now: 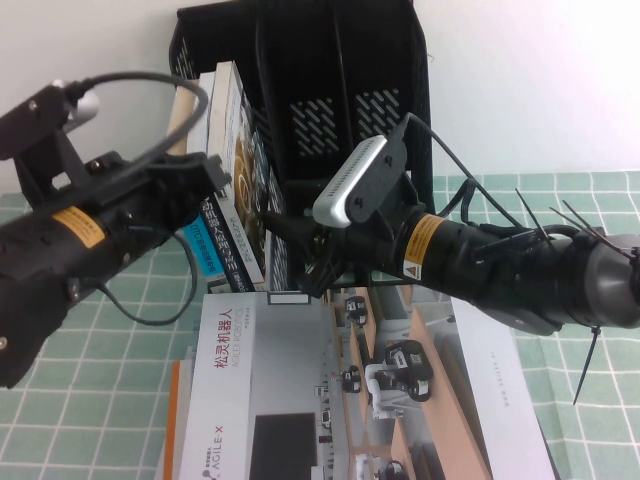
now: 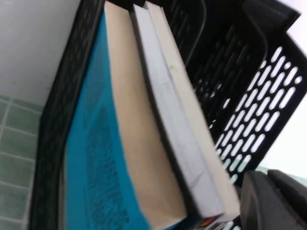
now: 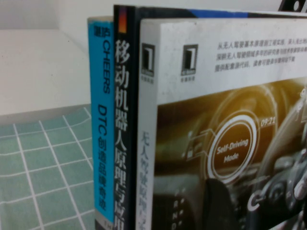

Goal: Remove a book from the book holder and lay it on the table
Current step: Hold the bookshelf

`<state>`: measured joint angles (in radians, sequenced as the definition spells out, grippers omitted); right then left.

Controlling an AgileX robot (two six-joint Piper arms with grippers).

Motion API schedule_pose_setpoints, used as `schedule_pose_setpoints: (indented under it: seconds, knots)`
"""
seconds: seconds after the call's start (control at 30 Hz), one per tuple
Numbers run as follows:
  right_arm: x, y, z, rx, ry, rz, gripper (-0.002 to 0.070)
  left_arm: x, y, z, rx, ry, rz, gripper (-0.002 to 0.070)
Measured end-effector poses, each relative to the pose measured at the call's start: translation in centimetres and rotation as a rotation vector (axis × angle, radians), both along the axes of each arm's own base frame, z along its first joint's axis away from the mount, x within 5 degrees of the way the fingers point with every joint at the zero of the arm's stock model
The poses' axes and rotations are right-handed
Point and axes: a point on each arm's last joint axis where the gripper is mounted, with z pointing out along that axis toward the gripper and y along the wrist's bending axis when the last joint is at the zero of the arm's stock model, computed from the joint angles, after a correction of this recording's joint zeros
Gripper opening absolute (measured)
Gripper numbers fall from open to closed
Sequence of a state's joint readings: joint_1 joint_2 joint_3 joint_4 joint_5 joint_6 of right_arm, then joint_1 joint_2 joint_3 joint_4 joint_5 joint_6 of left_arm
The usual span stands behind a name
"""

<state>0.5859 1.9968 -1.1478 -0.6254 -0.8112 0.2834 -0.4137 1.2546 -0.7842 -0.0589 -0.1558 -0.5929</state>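
The black book holder (image 1: pixel 300 60) stands at the back of the green grid table (image 1: pixel 100 400). Its left slot holds three upright books. The book (image 1: pixel 243 140) with the white and dark dial cover is the rightmost of them. It fills the right wrist view (image 3: pixel 230 120) and shows from above in the left wrist view (image 2: pixel 199 124). My right gripper (image 1: pixel 290 250) is open right in front of its cover, with one finger (image 3: pixel 218 206) dark against the photo. My left gripper (image 1: pixel 218 175) is at the books' upper edge and shows in the left wrist view (image 2: pixel 271 201).
A blue-spined book (image 3: pixel 101 120) and a black-spined book (image 3: pixel 125 134) stand left of the task book. A large white brochure (image 1: pixel 300 400) with robot photos lies on the table in front of the holder. The holder's slotted back panel (image 2: pixel 249 72) is behind the books.
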Motion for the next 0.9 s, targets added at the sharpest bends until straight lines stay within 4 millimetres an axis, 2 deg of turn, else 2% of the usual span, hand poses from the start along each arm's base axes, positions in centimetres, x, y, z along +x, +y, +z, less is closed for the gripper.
schedule_pose_setpoints:
  seconds: [0.3, 0.67, 0.9]
  knots:
    - [-0.3, 0.1, -0.2, -0.023, 0.008, 0.036, 0.0365, 0.3, -0.5, 1.7, -0.065, -0.021, -0.021, -0.0003]
    - [-0.4, 0.2, -0.3, -0.014, 0.038, 0.047, 0.0365, 1.2, -0.7, -0.1, -0.011, 0.078, -0.006, -0.0003]
    - [-0.4, 0.2, -0.3, -0.017, 0.036, 0.050, 0.0365, 2.4, -1.4, -0.7, -0.076, 0.093, -0.002, -0.0003]
